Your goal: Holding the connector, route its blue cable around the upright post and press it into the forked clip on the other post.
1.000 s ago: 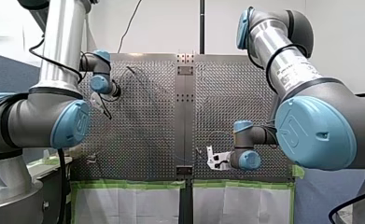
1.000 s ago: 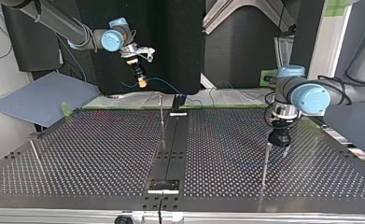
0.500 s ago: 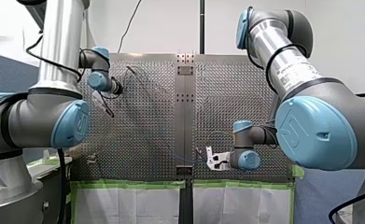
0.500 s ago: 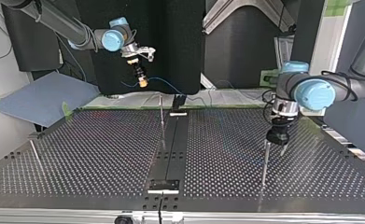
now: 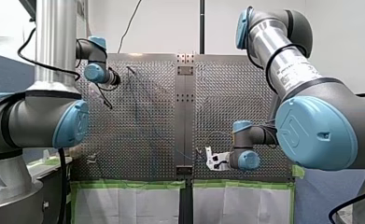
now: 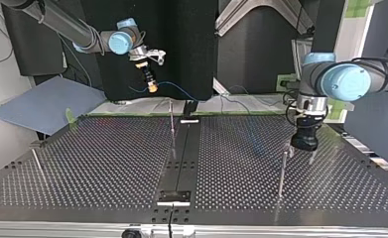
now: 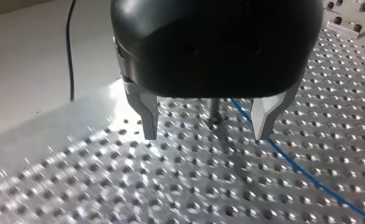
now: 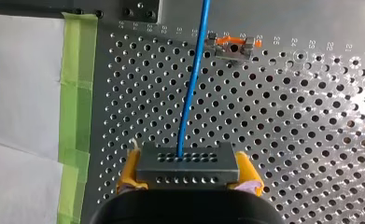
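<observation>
In the right wrist view my right gripper (image 8: 188,173), with yellow pads, is shut on a grey connector (image 8: 187,161). Its blue cable (image 8: 193,74) runs ahead over the perforated plate. The top view shows that gripper (image 6: 151,85) raised beyond the table's far edge, the cable (image 6: 181,91) trailing from it. A thin upright post (image 6: 171,126) stands mid-table. My left gripper (image 6: 300,154) hangs open just above and beside another post (image 6: 282,171). That post (image 7: 214,112) rises ahead between its metal fingers (image 7: 148,116) in the left wrist view, with the cable (image 7: 301,170) lying beside it.
A small orange and metal clip (image 8: 234,46) sits on the plate ahead of the connector. A third thin post (image 6: 37,163) stands at the top view's left. Green tape (image 8: 75,84) edges the plate, with white sheet beyond it.
My left arm has shifted slightly to the right in the top view, carrying its open gripper from over the post to its right side. My right arm has held still with the connector.
</observation>
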